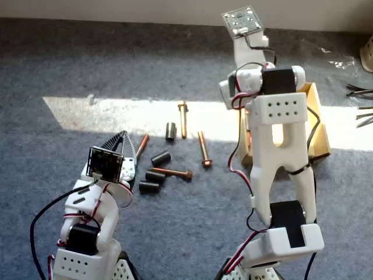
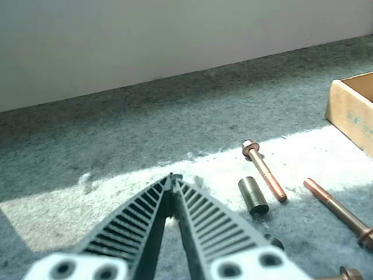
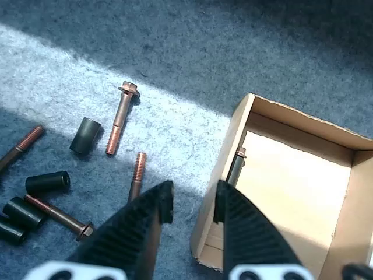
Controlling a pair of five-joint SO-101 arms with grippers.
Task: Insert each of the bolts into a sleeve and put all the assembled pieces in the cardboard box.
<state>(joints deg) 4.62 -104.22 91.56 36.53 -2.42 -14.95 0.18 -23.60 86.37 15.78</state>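
Hovering over the box [image 3: 289, 114] rim, the right gripper [image 3: 193, 201] has its fingers a bit apart, nothing between. One bolt-in-sleeve [image 3: 235, 166] leans inside vs. the box wall. Left gripper [image 2: 173, 182] is pressed together, w/ loose bolts [image 3: 119, 116] & sleeves [image 3: 85, 136] nearby on the carpet [image 1: 58, 64].

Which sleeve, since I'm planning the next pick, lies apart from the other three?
The sleeve beside the farthest bolt, lying in sunlight. The other three lie bunched in shade, nearer the left pincer.
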